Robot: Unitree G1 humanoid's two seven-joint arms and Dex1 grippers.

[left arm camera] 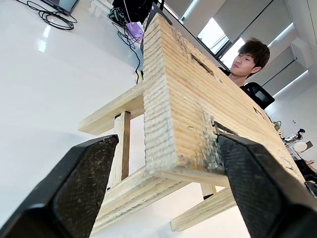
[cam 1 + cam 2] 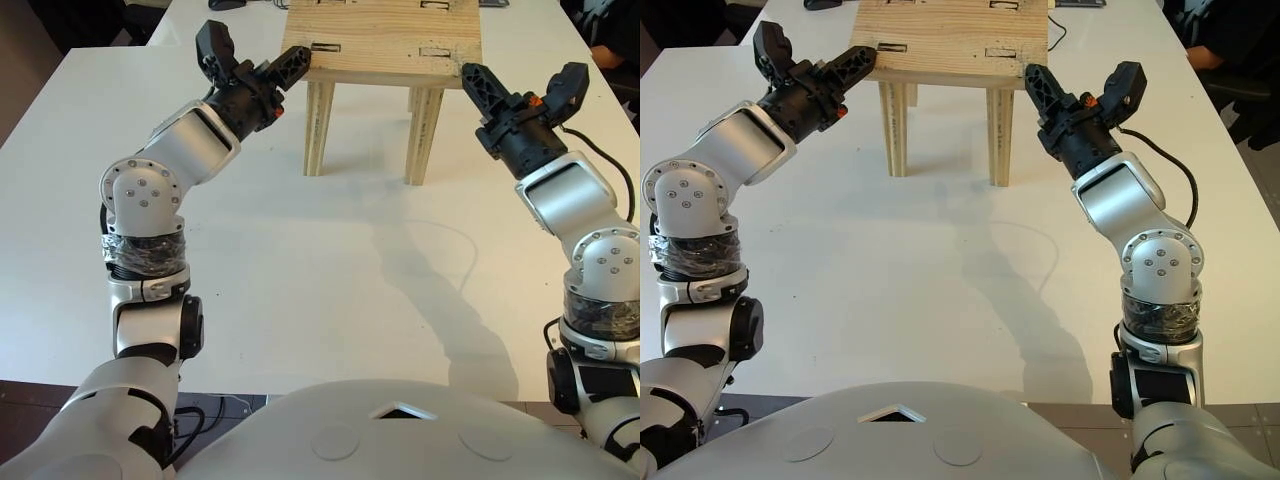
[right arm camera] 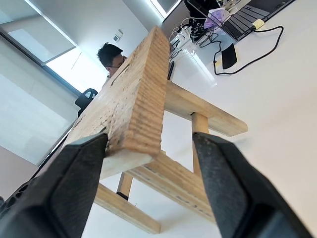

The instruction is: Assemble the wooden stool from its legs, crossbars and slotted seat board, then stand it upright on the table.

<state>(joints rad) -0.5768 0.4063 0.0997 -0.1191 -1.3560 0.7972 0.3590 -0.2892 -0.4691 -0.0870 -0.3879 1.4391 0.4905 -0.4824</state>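
**Left arm** (image 2: 195, 145) and **right arm** (image 2: 565, 195): glossy white and silver shells, boxy along the forearm and rounded at the elbow. Each elbow bears a flat grey disc (image 2: 141, 190) ringed with small dark screws (image 2: 152, 180). At 6 o'clock of the disc is a band (image 2: 145, 252) wrapped in black tape.

**Left gripper** (image 2: 256, 42) and **right gripper** (image 2: 523, 72): black, each with two tapering fingers faced with grainy pads (image 1: 84, 183). An orange tab (image 2: 535, 100) marks the right gripper's base. A black cable (image 2: 598, 147) loops at 3 o'clock of the right forearm.

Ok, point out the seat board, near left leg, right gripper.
seat board (image 2: 385, 40), left eye view, top face.
near left leg (image 2: 318, 125), left eye view, mid-shaft.
right gripper (image 2: 522, 72), left eye view, between fingertips.
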